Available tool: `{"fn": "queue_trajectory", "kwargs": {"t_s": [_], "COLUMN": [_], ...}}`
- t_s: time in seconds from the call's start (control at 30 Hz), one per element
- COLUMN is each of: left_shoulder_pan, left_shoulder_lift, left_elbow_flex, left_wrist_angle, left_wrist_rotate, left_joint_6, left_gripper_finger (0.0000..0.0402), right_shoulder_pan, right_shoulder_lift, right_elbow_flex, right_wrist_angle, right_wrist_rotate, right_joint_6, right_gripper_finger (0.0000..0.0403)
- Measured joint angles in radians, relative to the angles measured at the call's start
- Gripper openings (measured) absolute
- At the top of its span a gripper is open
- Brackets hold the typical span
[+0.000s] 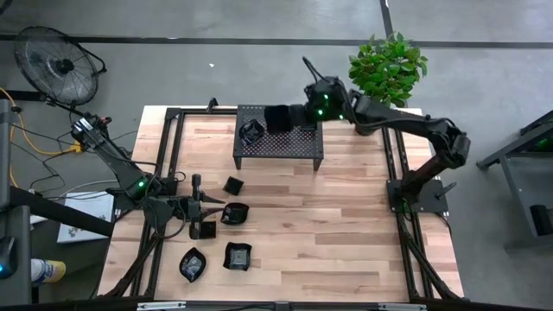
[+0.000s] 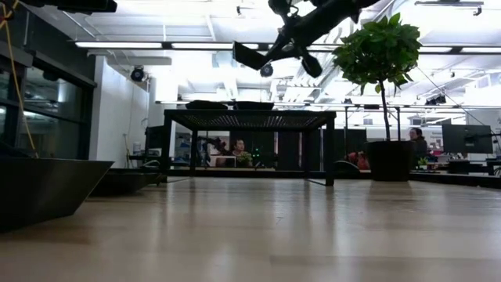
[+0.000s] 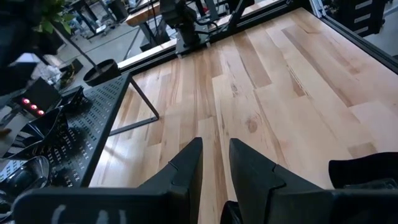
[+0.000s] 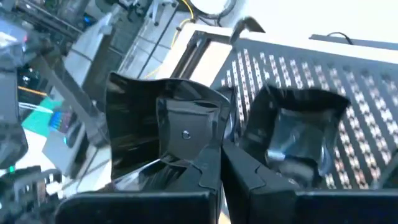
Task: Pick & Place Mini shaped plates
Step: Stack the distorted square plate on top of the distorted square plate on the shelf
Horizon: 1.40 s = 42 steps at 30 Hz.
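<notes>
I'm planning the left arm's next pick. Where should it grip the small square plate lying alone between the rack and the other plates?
Probably straight from above, pinching one raised rim wall of the small square plate. It lies flat and apart from its neighbours, turned diagonal to the table edges, so the left gripper should rotate to match.

Glossy black mini shaped plates [image 1: 236, 256], black perforated rack [image 1: 278, 142], pale striped wood table [image 1: 346, 225]

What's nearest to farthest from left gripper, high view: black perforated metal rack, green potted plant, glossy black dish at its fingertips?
From left gripper:
1. Glossy black dish, right beside.
2. Black perforated metal rack, far middle.
3. Green potted plant, far-right corner.
</notes>
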State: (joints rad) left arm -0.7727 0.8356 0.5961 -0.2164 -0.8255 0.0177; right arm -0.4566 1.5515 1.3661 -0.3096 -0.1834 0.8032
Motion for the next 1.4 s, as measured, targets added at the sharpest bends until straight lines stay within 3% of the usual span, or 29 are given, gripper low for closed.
{"fn": "queue_trajectory", "kwargs": {"t_s": [0.23, 0.43, 0.53, 0.73, 1.4], "left_shoulder_pan": [0.0, 0.0, 0.0, 0.0, 0.0], "left_shoulder_lift": [0.0, 0.0, 0.0, 0.0, 0.0], "left_elbow_flex": [0.0, 0.0, 0.0, 0.0, 0.0], "left_wrist_angle": [-0.004, -0.009, -0.031, -0.028, -0.029], "left_wrist_rotate": [-0.007, -0.003, -0.003, 0.005, 0.007], "left_joint_6": [0.0, -0.006, -0.023, -0.027, -0.034], "left_gripper_finger": [0.0076, 0.0076, 0.0076, 0.0076, 0.0076], "right_shoulder_pan": [-0.037, -0.054, -0.056, -0.06, -0.076], "right_shoulder_lift": [0.151, 0.245, 0.27, 0.301, 0.314], "right_elbow_flex": [0.226, 0.411, 0.454, 0.463, 0.424], "right_wrist_angle": [-0.168, -0.462, -0.509, -0.52, -0.528], "right_wrist_rotate": [-0.037, 0.039, 0.063, 0.01, 0.031], "right_joint_6": [-0.04, -0.05, -0.045, -0.041, -0.09], "right_gripper_finger": [0.0001, 0.0001, 0.0001, 0.0003, 0.0005]}}
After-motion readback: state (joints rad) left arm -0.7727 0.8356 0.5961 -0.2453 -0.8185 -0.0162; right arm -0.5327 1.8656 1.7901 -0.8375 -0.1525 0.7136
